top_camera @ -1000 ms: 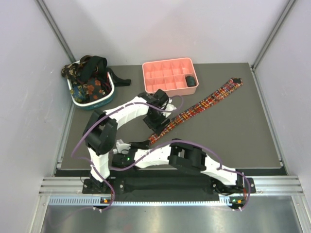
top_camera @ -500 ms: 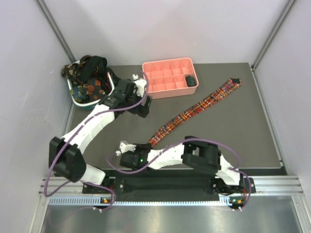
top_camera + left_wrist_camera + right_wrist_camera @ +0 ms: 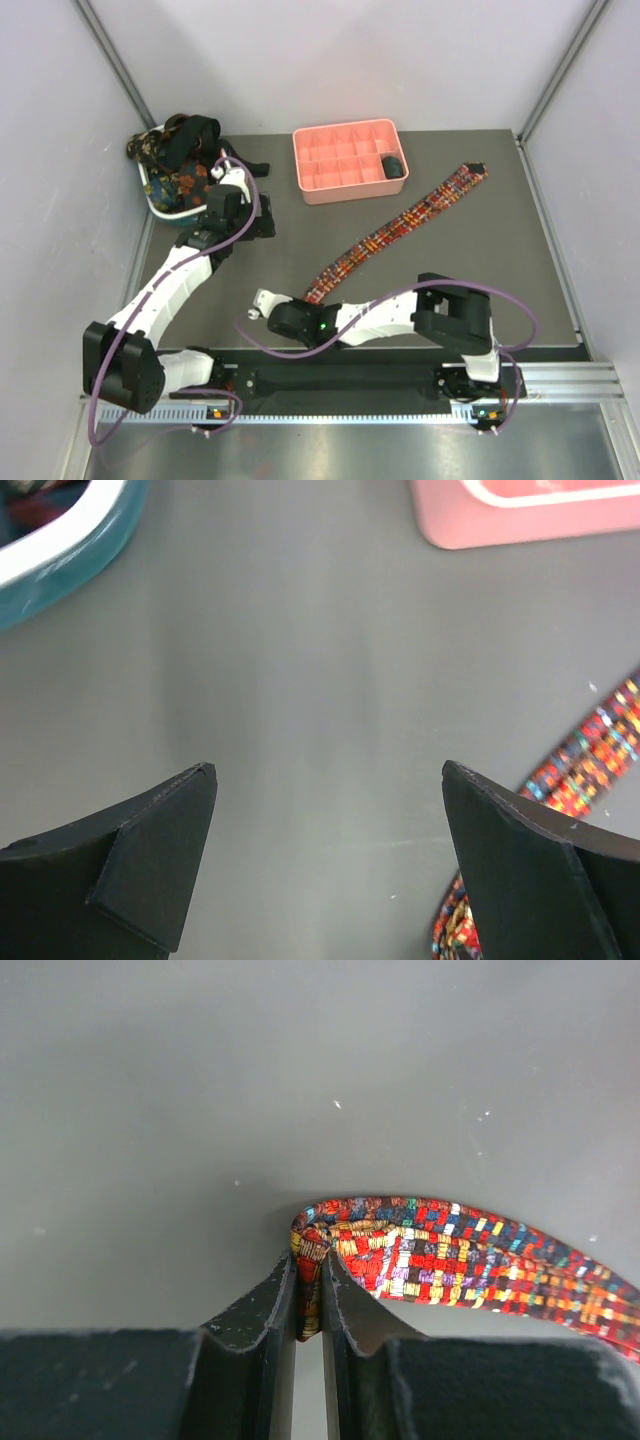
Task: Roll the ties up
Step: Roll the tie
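Top external shows pink tray (image 3: 340, 193) beyond plaid tie (image 3: 400, 225), basket (image 3: 152, 190) far left.

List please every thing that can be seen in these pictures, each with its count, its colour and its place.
plaid tie: one, red-yellow-dark, flat and diagonal on the table, from centre front to far right
heap of ties: count unclear, black and dark floral, in the basket
basket: one, teal and white, far left of the table
tray: one, pink, with compartments, far centre
dark roll: one, black, in a right-end compartment of the tray
table: one, grey
left gripper: one, black, open, over bare table near the basket
right gripper: one, black, shut on the near end of the plaid tie
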Motion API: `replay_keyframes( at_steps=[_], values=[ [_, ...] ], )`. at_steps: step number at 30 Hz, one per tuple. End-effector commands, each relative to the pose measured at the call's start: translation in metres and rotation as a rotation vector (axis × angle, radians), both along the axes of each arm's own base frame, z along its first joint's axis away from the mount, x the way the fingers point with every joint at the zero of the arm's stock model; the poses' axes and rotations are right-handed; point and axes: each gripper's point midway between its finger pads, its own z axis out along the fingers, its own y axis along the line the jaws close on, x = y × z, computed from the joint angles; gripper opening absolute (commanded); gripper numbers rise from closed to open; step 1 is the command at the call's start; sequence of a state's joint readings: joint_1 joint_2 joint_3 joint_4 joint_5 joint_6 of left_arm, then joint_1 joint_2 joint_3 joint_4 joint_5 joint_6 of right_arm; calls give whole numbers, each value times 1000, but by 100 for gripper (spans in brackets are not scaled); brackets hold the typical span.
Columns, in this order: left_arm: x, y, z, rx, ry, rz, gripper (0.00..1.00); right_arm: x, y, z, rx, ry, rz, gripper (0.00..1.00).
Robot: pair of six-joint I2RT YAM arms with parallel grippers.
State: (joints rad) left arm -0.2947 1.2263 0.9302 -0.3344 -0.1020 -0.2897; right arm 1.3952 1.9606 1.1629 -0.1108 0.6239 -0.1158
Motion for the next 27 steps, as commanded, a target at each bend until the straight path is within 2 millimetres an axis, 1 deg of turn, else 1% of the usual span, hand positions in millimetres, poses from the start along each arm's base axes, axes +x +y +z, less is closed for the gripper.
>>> replay_keyframes(
  at_steps=[1,2,3,4,5,6,7,8,9,10,12,13,14,16,17,18,19,20,21,23,24,25,26,27],
  values=[
    [12,18,22,-61,-113,177,99,-2,15,27,179,68,32,9],
    [10,19,25,-67,-126,178,99,-2,13,29,185,78,34,9],
    [12,18,29,-81,-153,172,99,-3,19,32,227,96,54,9],
    [8,15,22,-91,-145,156,99,-1,15,35,242,107,52,9],
    [6,14,25,-104,-161,147,99,0,14,38,266,119,51,9],
    [5,12,25,-110,-166,136,99,-4,18,45,309,150,76,9],
    [4,10,21,-114,-167,124,99,2,12,44,323,168,65,9],
    [2,10,21,-118,-173,119,99,3,11,45,347,193,65,9],
    [1,9,19,-116,-171,106,99,-1,13,53,384,223,94,9],
    [-1,7,12,-114,-159,92,99,4,9,53,409,231,88,9],
    [-3,5,7,-111,-147,76,99,1,8,57,451,281,109,9],
    [-5,3,4,-112,-136,58,99,8,6,59,473,291,102,9],
    [-5,1,3,-115,-128,49,99,9,6,60,501,319,90,9],
    [-8,-5,0,-122,-118,11,99,13,4,61,548,379,94,9],
    [-11,-11,-3,-133,-109,-32,99,14,2,59,563,418,101,9],
    [-12,-13,-5,-130,-108,-47,99,9,3,58,572,443,116,9],
    [-16,-19,-7,-142,-100,-88,99,18,2,61,608,459,96,9],
    [-17,-25,-7,-157,-104,-120,99,14,2,58,619,502,110,9],
    [-20,-26,-13,-158,-95,-131,99,22,-3,56,642,531,80,9],
    [-24,-32,-18,-173,-96,-171,99,22,-2,54,681,589,93,9],
    [-25,-35,-20,-179,-95,-186,99,29,-9,51,694,611,74,9],
    [-26,-39,-23,-189,-92,-211,99,29,-9,49,712,644,63,9],
    [-28,-44,-23,-200,-96,-237,99,29,-8,50,733,670,80,9],
    [-32,-59,-21,-237,-111,-310,99,37,-14,47,747,682,52,8]
  ],
)
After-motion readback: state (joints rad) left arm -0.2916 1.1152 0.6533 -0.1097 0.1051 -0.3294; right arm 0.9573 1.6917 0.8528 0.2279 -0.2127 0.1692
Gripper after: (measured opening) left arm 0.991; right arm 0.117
